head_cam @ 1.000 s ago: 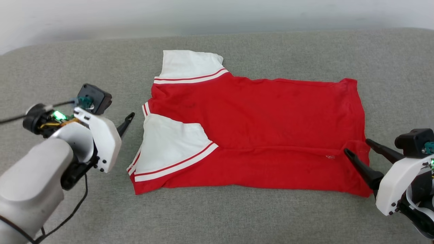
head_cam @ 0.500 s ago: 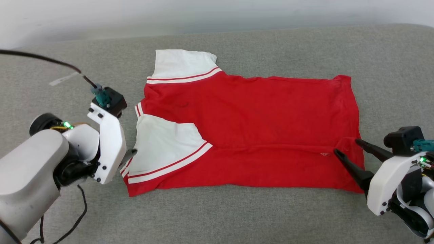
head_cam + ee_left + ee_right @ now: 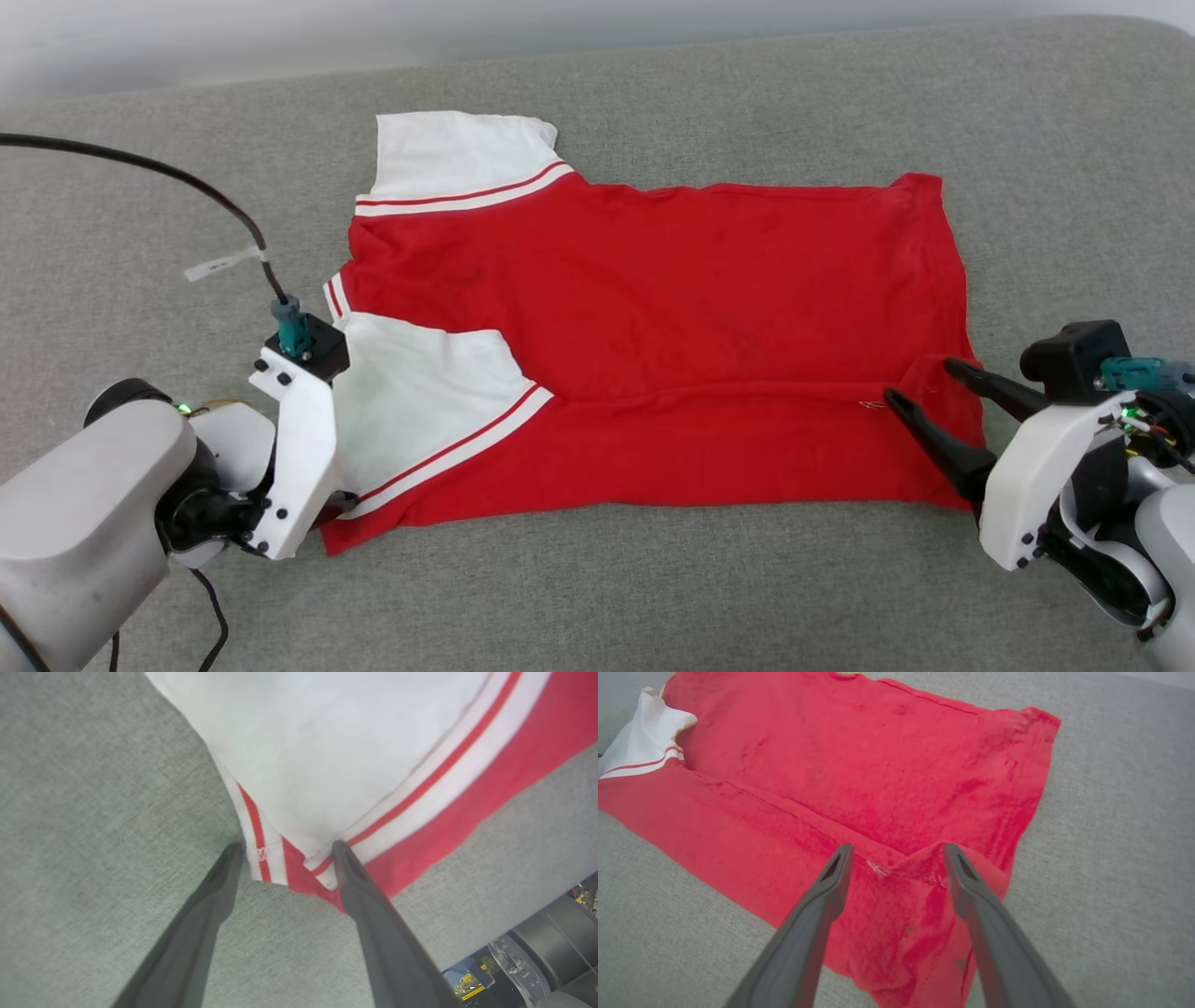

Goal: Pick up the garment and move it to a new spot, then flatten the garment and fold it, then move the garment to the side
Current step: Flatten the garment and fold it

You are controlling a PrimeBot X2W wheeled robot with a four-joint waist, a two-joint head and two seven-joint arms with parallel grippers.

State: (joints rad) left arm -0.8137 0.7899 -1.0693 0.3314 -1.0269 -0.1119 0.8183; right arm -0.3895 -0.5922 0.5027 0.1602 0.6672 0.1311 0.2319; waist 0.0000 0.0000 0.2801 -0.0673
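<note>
At far left, left gripper (image 3: 287,848) is at the garment (image 3: 653,317) near-left corner, jaws apart, straddling the striped sleeve hem, nothing clamped. Black cable (image 3: 187,182) arcs above its wrist. Garment lies flat on grey cushion (image 3: 653,579), near long edge folded over, white sleeves left, hem right. Right gripper (image 3: 922,381) is at the near-right hem corner, jaws apart either side of a raised fold, not closed on it.

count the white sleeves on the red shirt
2. One white short sleeve lies at the far-left corner of the red jersey T-shirt; the other sleeve is folded onto its body, beside the left gripper. None seems hidden.
</note>
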